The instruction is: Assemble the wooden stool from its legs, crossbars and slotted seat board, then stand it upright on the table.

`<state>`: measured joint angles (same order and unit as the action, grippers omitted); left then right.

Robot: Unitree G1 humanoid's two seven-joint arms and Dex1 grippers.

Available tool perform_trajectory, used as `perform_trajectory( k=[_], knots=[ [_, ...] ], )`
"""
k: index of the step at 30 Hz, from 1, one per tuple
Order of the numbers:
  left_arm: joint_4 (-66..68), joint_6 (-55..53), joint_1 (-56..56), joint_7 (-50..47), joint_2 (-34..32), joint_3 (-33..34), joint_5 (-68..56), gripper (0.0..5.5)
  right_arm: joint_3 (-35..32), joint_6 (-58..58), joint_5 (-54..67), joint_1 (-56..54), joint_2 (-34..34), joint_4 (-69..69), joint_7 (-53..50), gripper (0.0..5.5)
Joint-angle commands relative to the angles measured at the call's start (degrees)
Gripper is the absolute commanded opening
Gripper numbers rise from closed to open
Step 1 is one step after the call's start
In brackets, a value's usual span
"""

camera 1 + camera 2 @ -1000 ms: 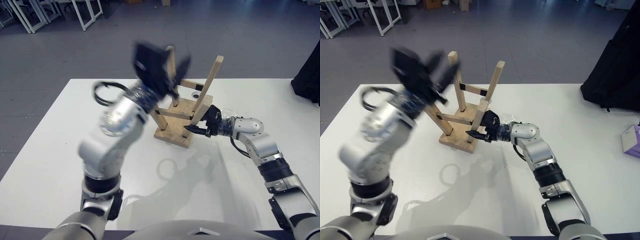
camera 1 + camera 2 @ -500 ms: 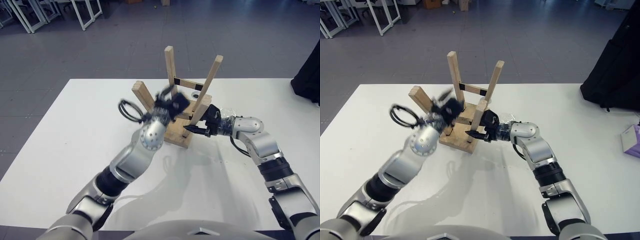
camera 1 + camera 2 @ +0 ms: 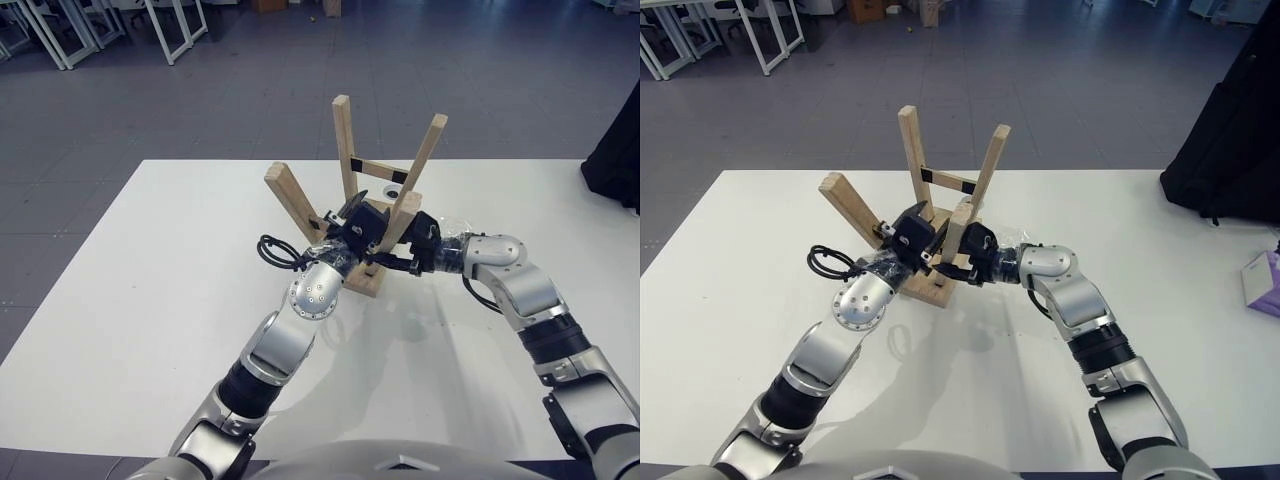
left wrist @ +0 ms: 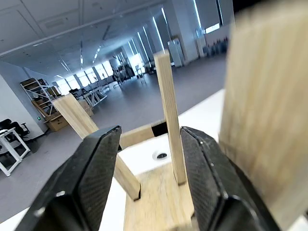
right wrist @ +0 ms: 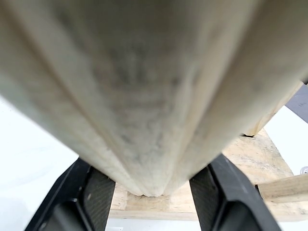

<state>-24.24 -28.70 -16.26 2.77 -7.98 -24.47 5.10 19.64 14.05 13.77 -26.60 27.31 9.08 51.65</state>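
Lowered over the last second, from high above the stool (image 3: 915, 150) to its middle: the left gripper (image 3: 362, 222), now among the legs (image 3: 345, 140) at frame centre, fingers (image 4: 94, 178) spread wide with nothing between them. No shift in the right gripper (image 3: 392, 262), clamped on the near leg (image 3: 403, 210) low down, just above the seat board (image 3: 365, 286).

Upturned wooden stool at upper centre of the white table (image 3: 130, 260). Board flat on the tabletop, four legs pointing up and splayed, a crossbar (image 3: 378, 168) with dark-taped ends joining the two far legs.

Likely step in hand: seating or bracing the near leg in its slot. To do it well:
- Keep the right grip firm and low.
- Bring the open left fingers squarely around a leg or crossbar before closing.
- Press straight down along the leg's own line, not sideways.
- Avoid knocking the legs already standing.

Turning the stool upright not yet done.
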Motion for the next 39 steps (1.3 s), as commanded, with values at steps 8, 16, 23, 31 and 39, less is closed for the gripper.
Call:
perform_trajectory(
  k=[8,16,23,31,39],
  knots=[
    [6.1,-19.8,-31.9,1.0,-1.7,39.7,-22.5,2.30,10.2,13.8,-10.6,15.0,6.4,13.6,-2.1,2.03],
    [16.3,-20.9,-13.9,3.3,2.9,31.4,-22.9,2.30,9.2,13.6,-10.1,14.6,6.8,12.1,-2.2,2.03],
    [23.9,-12.8,-9.7,5.2,1.1,31.9,-22.2,2.30,9.5,10.2,-10.1,13.9,8.0,11.1,-0.2,2.03],
    [13.2,-23.1,-34.4,5.8,-8.1,55.2,-54.3,2.30,8.9,0.2,-9.1,8.5,11.4,12.3,8.2,2.03],
    [21.4,-17.6,-19.1,6.5,-19.3,52.3,-42.1,2.30,9.0,-9.8,-8.6,-4.0,10.1,19.8,18.1,2.03]
  ],
)
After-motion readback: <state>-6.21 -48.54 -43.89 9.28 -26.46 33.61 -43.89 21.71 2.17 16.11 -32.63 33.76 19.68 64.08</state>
